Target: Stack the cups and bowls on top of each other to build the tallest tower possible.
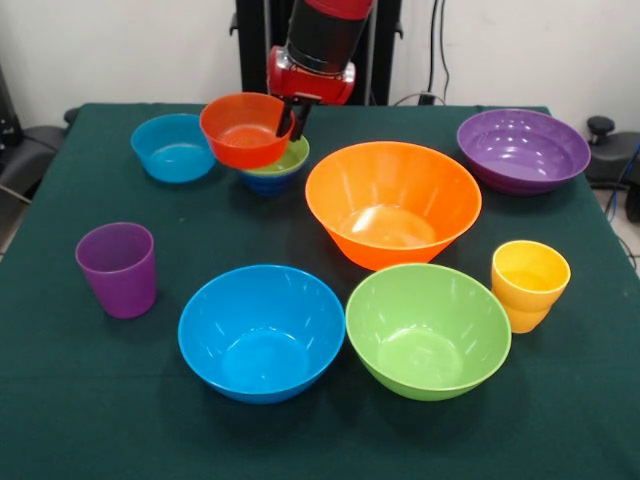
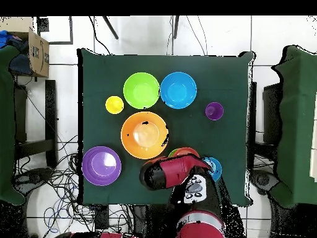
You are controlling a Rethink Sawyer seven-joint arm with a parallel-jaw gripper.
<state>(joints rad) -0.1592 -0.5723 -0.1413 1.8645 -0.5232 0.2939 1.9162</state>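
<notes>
My gripper [image 1: 297, 124] is shut on the right rim of the small red-orange bowl [image 1: 243, 128] and holds it tilted, in the air. Just below and to its right stands the small green bowl [image 1: 290, 158], nested in the small dark blue bowl [image 1: 268, 182]. The small light blue bowl [image 1: 172, 148] stands to the left. In front are the large orange bowl [image 1: 392, 203], large blue bowl [image 1: 262, 332] and large green bowl [image 1: 428, 330]. The wide purple bowl [image 1: 522, 150] is at the far right. The purple cup [image 1: 118, 268] stands left, the yellow cup [image 1: 528, 284] right.
Everything stands on a dark green table [image 1: 60, 420]. In the overhead view my arm [image 2: 173, 172] covers the small bowls near the table's bottom edge; only parts of the red-orange bowl, small green bowl and light blue bowl [image 2: 215, 167] show.
</notes>
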